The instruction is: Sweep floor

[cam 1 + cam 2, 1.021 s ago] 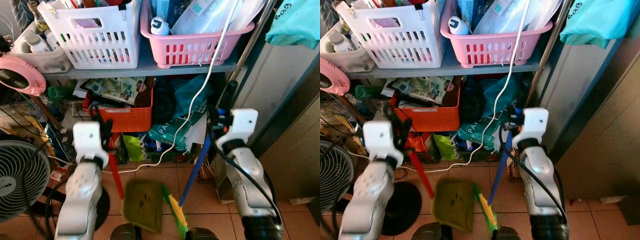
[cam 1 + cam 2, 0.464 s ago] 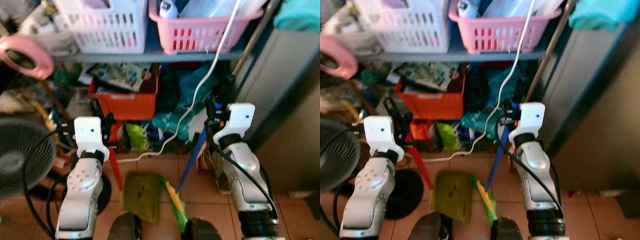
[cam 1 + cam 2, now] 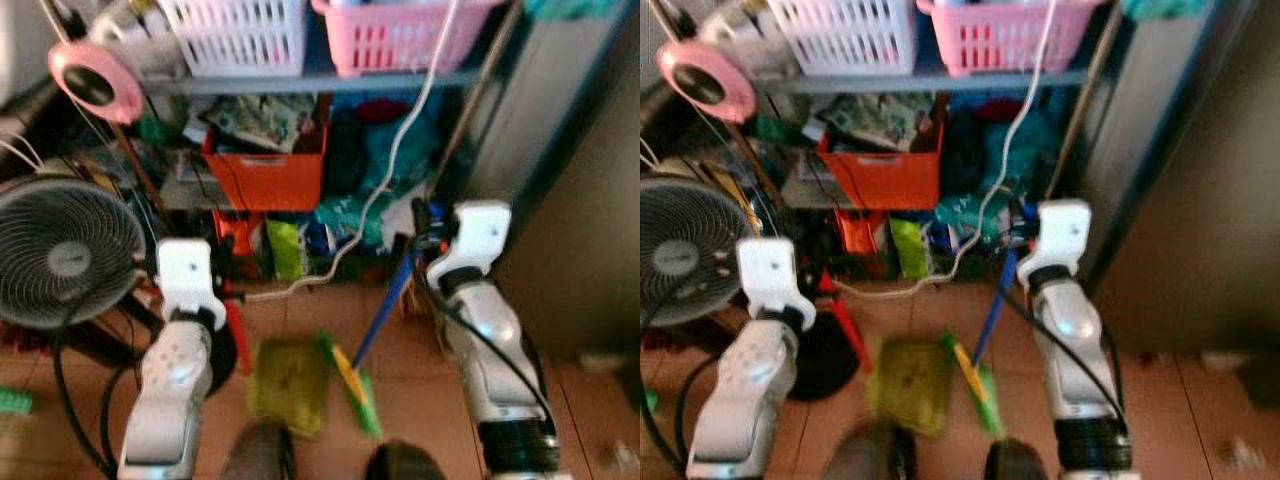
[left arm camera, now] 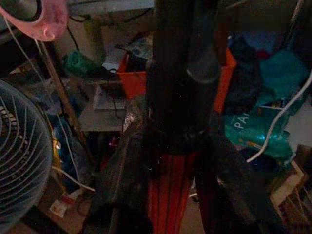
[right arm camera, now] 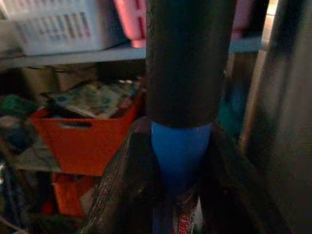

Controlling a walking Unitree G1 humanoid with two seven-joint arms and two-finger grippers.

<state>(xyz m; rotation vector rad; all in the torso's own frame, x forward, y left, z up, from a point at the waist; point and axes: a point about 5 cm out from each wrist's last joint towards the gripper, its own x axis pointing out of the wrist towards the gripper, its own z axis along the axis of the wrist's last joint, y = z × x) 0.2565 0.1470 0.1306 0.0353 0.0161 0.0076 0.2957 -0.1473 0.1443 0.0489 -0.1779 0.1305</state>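
A green dustpan (image 3: pixel 288 378) lies on the tiled floor between my arms. Its red handle (image 3: pixel 236 335) rises to my left gripper (image 3: pixel 226 288), which is shut on it; the left wrist view has the red handle (image 4: pixel 168 195) between the black fingers (image 4: pixel 122 190). Beside the pan rests a broom head (image 3: pixel 355 385) with green and yellow bristles. The broom's blue handle (image 3: pixel 385 310) slants up to my right gripper (image 3: pixel 420 238), shut on it. In the right wrist view the blue handle (image 5: pixel 179 156), with a black grip (image 5: pixel 187 58) above, sits between the fingers (image 5: pixel 122 195).
A cluttered shelf unit stands ahead, with an orange crate (image 3: pixel 265 180), bags, and white (image 3: pixel 240 30) and pink (image 3: pixel 400 35) baskets on top. A white cable (image 3: pixel 395 170) hangs down to the floor. A fan (image 3: pixel 65 255) stands at the left, a grey panel (image 3: pixel 580 200) at the right.
The whole picture has shifted and blurred: the shelf sits higher and smaller, and more of the fan and floor shows, so the camera moved back. Both grippers still hold their handles.
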